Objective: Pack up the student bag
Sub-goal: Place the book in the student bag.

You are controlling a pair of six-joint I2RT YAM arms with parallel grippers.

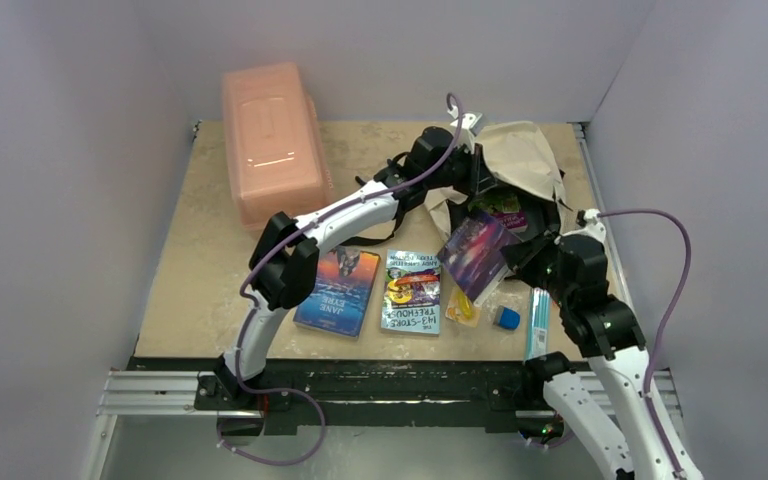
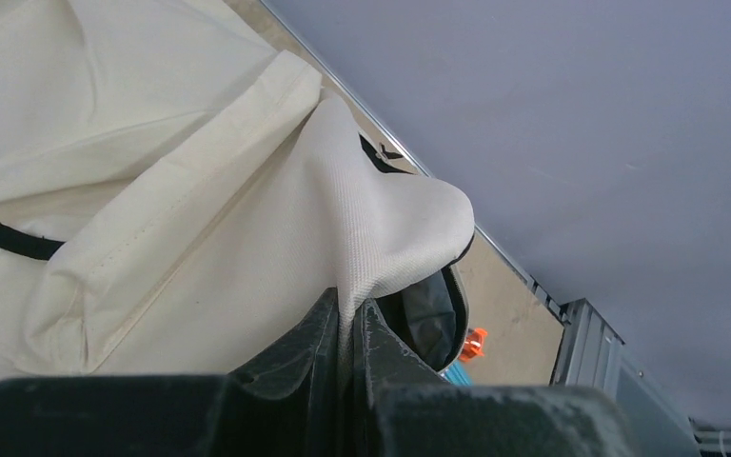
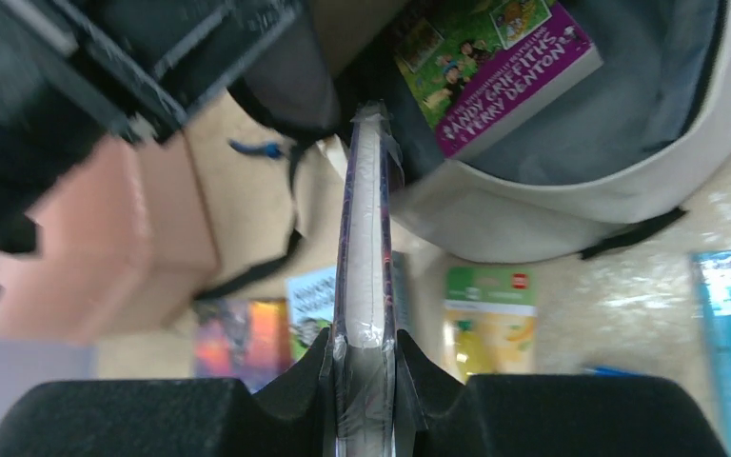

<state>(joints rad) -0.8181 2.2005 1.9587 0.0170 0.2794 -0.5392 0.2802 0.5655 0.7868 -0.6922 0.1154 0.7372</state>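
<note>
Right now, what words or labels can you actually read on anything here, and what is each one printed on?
"JANE EYRE": orange-blue book.
"143-STOREY TREEHOUSE": light-blue book beside it.
"ANDY GRIFFITHS & TERRY DENTON": pink-edged book inside the student bag.
Too blurred to read: the purple book held in the right tool, the yellow packet, the teal pack.

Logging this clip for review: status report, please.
Left gripper shut on bag flap, holding it open. Right gripper shut on purple book at bag mouth. Green book inside already. Opening looks clear.
</note>
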